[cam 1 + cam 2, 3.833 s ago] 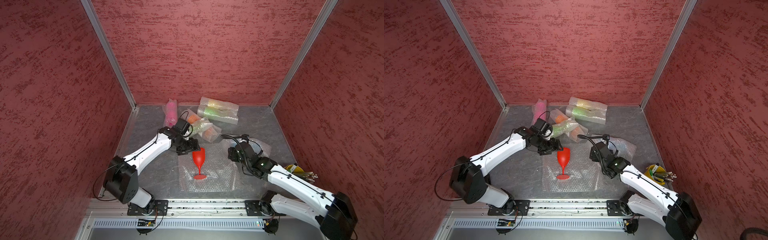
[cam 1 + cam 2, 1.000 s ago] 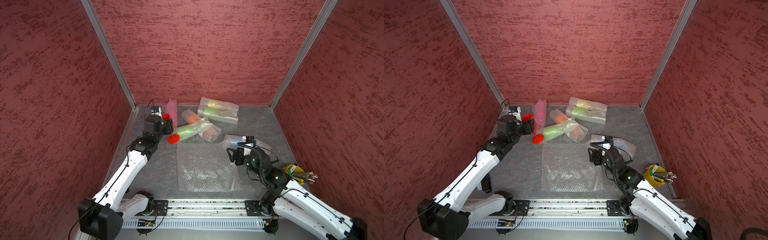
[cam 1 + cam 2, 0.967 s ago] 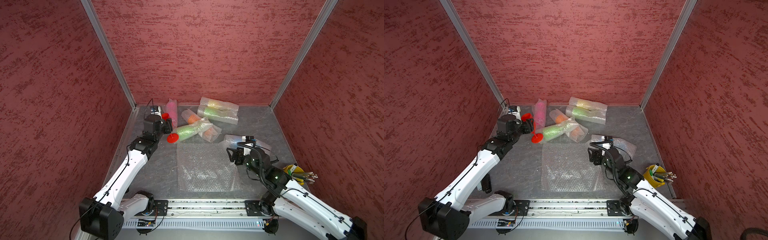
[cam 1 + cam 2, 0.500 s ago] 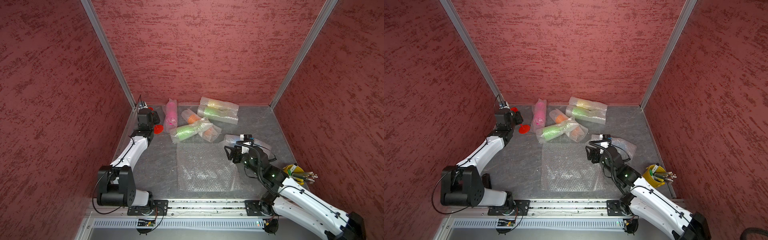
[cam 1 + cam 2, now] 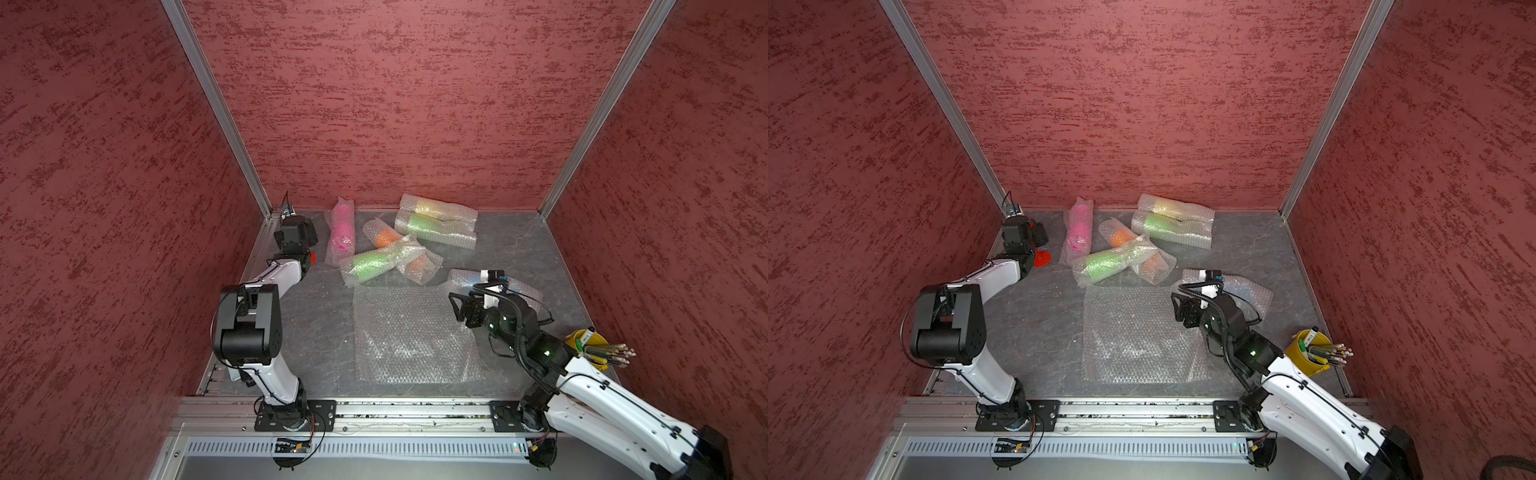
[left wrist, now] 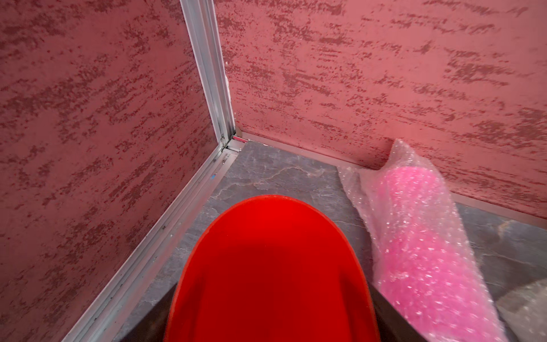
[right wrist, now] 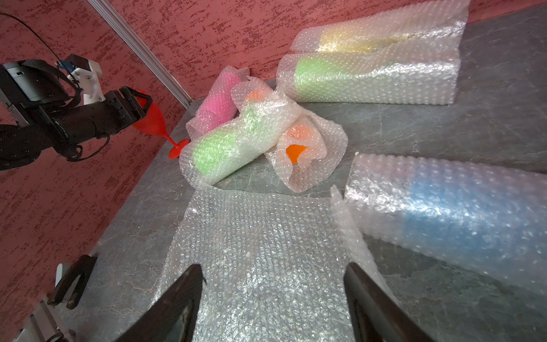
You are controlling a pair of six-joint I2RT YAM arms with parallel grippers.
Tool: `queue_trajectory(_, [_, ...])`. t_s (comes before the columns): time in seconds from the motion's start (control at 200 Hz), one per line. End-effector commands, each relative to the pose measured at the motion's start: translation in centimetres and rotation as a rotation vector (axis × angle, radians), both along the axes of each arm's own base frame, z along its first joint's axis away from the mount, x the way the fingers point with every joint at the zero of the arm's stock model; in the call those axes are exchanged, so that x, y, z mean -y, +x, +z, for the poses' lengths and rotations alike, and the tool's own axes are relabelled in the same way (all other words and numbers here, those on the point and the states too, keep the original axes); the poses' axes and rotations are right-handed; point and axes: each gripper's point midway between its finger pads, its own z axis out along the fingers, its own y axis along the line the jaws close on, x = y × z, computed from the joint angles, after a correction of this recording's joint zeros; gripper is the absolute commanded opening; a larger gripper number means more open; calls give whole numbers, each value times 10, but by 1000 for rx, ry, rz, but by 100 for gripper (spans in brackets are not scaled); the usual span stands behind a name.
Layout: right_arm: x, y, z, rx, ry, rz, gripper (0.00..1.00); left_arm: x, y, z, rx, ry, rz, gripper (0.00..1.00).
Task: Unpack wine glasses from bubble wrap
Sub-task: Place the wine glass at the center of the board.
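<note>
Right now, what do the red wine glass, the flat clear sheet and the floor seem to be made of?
Red wine glass: probably plastic, opaque, smooth, soft sheen.
Flat sheet: thin clear plastic bubble wrap; rows of small glinting bubbles.
Floor: grey, matt, veined like stone, maybe only a print.

Red goblet (image 6: 270,266) is seen close up, flanked by dark gripper fingers (image 6: 396,325), near the desk (image 6: 266,174) corner; a pink goblet (image 6: 414,237), sleeved in bubble wrap (image 6: 352,183), is lying just beside.

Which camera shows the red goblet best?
The right wrist view: the red goblet shows bowl, stem and foot there. The left wrist view shows only its bowl, close up; both top views, just a red sliver.
</note>
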Motion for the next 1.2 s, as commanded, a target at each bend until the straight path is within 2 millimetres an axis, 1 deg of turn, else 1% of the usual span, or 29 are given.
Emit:
queue_trajectory(0.0, [1,4,9,40,7,-7,77,-12,3,6,47,39,30,80])
queue_trajectory(0.155, [-1,5,3,30,-8,-5,78,-14,-2,-2,65,-7,48,87])
queue_trajectory(0.321, [2,8,2,32,-19,-23,78,-16,-3,-1,68,-20,58,92])
queue_trajectory(0.336, [2,8,2,33,-19,-25,79,-17,-3,-2,64,-25,63,93])
queue_trajectory(0.366, [3,8,2,36,-20,-27,79,-19,-4,-3,61,-37,78,100])
queue_trajectory(0.461, [5,8,4,44,-21,-36,80,-21,-6,-5,51,-52,91,100])
queue_trajectory(0.536, [6,8,6,48,-28,-37,81,-21,-6,0,54,-46,92,100])
queue_trajectory(0.611, [8,8,8,51,-42,-41,82,-26,-10,11,64,-29,117,100])
queue_trajectory(0.671, [9,8,12,59,-49,-43,82,-30,-14,27,78,-27,151,100])
queue_trajectory(0.736, [10,8,16,66,-53,-45,83,-33,-20,49,94,-19,182,100])
queue_trajectory(0.882, [12,9,28,83,-54,-56,84,-26,-38,102,99,89,259,100])
queue_trajectory(0.932, [14,10,33,85,-58,-67,84,-20,-46,121,114,120,275,100])
queue_trajectory(0.967, [15,10,36,87,-61,-75,84,-12,-51,135,132,134,267,100])
queue_trajectory(0.997, [16,11,39,88,-66,-80,84,-3,-55,147,148,145,254,100])
queue_trajectory(1.032, [17,11,44,92,-71,-83,84,12,-60,161,169,160,226,100])
queue_trajectory(1.102, [19,14,51,93,-95,-97,84,51,-72,185,208,171,129,100])
queue_trajectory(1.152, [21,17,55,89,-125,-108,84,91,-82,196,226,187,17,100])
queue_trajectory(1.172, [22,18,57,86,-142,-113,84,104,-87,200,233,191,-16,100])
queue_trajectory(1.192, [23,19,59,85,-156,-119,84,122,-91,202,235,196,-67,100])
